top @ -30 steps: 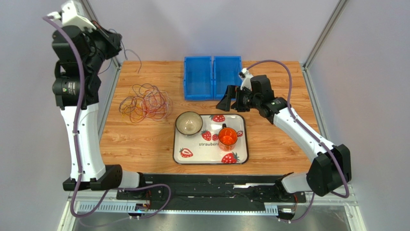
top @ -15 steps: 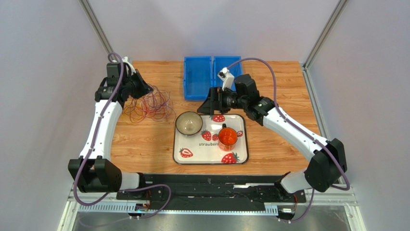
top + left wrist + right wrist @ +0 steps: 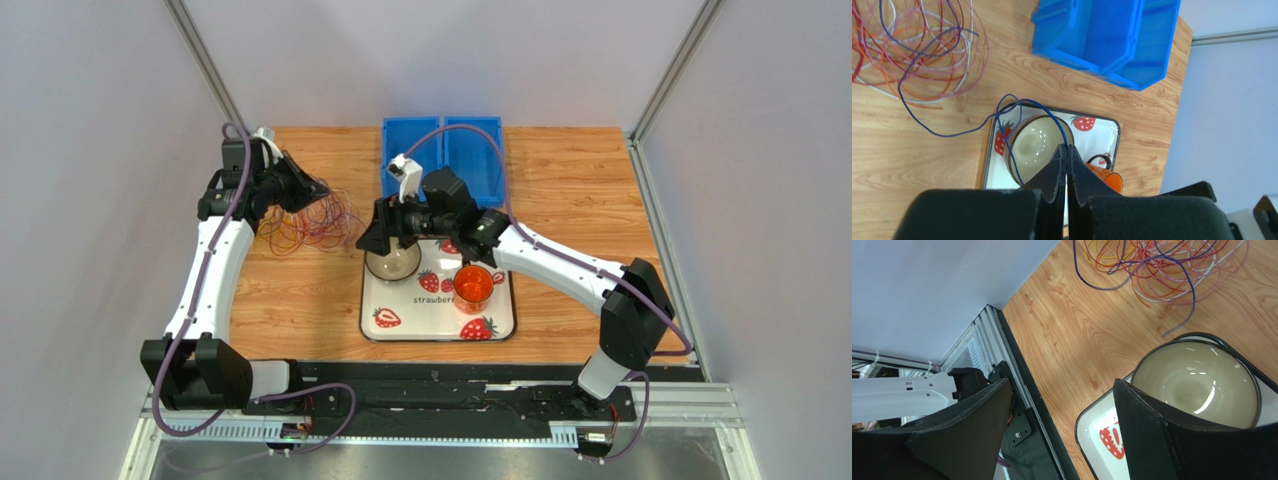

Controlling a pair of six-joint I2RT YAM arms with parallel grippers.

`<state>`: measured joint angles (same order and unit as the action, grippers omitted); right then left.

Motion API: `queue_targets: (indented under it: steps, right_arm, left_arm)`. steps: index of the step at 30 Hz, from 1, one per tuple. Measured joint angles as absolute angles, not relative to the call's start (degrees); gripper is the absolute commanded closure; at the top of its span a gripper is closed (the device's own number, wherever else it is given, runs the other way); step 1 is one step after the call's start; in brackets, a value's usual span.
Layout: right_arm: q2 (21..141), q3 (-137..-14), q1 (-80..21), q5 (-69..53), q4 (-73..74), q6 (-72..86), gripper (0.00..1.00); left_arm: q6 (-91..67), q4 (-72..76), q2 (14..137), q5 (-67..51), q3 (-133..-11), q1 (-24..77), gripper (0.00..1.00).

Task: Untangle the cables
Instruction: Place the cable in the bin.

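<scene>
The cables (image 3: 305,222) lie as a loose tangle of red, orange, white and dark loops on the wooden table at the left; they also show in the left wrist view (image 3: 917,50) and the right wrist view (image 3: 1152,265). My left gripper (image 3: 318,190) hangs at the tangle's upper right edge. Its jaws (image 3: 1068,149) are shut on a thin blue cable (image 3: 1002,112) that loops back toward the tangle. My right gripper (image 3: 372,242) stands open just right of the tangle, over the left rim of a beige bowl (image 3: 392,262). Nothing is between its fingers (image 3: 1062,382).
A white strawberry tray (image 3: 440,325) holds the bowl (image 3: 1197,385) and an orange mug (image 3: 473,285). Two blue bins (image 3: 440,160) stand at the back centre. Metal frame posts rise at the table's back corners.
My left arm has dropped from high at the back left down to the tangle. My right arm has swung left from the blue bins to over the bowl.
</scene>
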<state>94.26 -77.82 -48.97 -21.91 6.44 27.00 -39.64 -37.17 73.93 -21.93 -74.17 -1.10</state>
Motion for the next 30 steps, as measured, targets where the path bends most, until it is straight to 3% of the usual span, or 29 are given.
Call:
queue_targets:
  steps: [12,20,30]
  right_arm:
    - [100.4,-84.1,-54.6,-8.8,-1.0,22.6,0.29]
    - [105.7,-92.4,-56.6,-4.5,-0.7,20.1,0.45]
    - [107.0,-93.3,-57.0,-2.5,0.7,19.4,0.5]
  left_arm:
    - [-52.7,-39.7,68.1,-22.6,-70.8,-1.1,1.0]
    - [-54.2,-39.9,67.9,-23.5,-69.3,-1.1,1.0]
    - [-53.9,-40.0,67.8,-23.6,-69.0,-1.1,1.0]
